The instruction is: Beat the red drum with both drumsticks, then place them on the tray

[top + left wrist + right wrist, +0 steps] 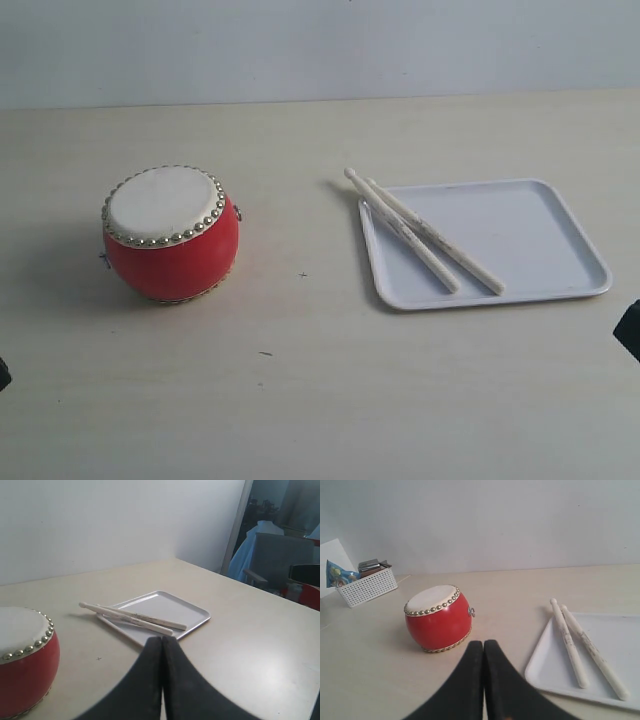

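The red drum (170, 235) with its off-white skin and gold studs stands on the left of the table, tilted slightly. Two pale drumsticks (425, 235) lie side by side across the left part of the white tray (540, 235), their rounded tips poking over its far left rim. In the left wrist view the drum (22, 662), the sticks (132, 618) and the tray (190, 611) all show beyond my left gripper (162, 641), which is shut and empty. My right gripper (483, 645) is shut and empty too, back from the drum (438, 620), sticks (580, 645) and tray (620, 645).
A white mesh basket (366, 585) holding small packets stands off to the left past the drum. Dark arm parts show at the exterior view's lower corners (630, 328). Bare tabletop (300, 380) lies in front of the drum and tray.
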Robot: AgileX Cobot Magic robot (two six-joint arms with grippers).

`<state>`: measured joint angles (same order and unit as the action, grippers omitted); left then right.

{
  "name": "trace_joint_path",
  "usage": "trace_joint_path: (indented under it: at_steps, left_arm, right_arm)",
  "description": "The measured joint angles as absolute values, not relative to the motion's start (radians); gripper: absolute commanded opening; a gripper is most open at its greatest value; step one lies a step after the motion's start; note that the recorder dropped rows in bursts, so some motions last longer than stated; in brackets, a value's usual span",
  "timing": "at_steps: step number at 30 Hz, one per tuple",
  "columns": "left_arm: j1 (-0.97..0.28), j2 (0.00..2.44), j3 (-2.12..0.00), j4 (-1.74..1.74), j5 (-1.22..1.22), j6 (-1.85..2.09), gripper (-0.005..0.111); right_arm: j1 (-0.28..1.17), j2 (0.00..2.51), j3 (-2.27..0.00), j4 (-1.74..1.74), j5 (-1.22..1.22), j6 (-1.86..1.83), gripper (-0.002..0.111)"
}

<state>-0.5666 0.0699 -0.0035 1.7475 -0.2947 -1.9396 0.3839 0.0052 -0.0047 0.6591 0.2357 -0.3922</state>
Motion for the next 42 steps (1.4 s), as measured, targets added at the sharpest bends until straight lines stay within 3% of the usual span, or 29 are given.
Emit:
trace_joint_path:
  at_steps: [20,29,34,42]
  left_arm:
    - [-0.567,0.07,-0.003,1.708,-0.29,-1.868,0.0]
    - [-0.567,0.07,-0.002,0.843,-0.24,-0.817,0.0]
    - [-0.567,0.07,-0.002,0.286,-0.08,-0.233,0.0]
    - [-0.567,0.07,0.0,-0.048,0.174,-0.066,0.0]
  right_arm:
    - [0.384,0.005,-0.005,0.659,0.239,-0.39,0.0]
    - [0.384,0.005,-0.005,0.659,0.239,-0.39,0.0]
    - [0.384,0.005,-0.005,0.659,0.239,-0.39,0.0]
    - [0.384,0.005,-0.005,0.659,0.239,-0.39,0.0]
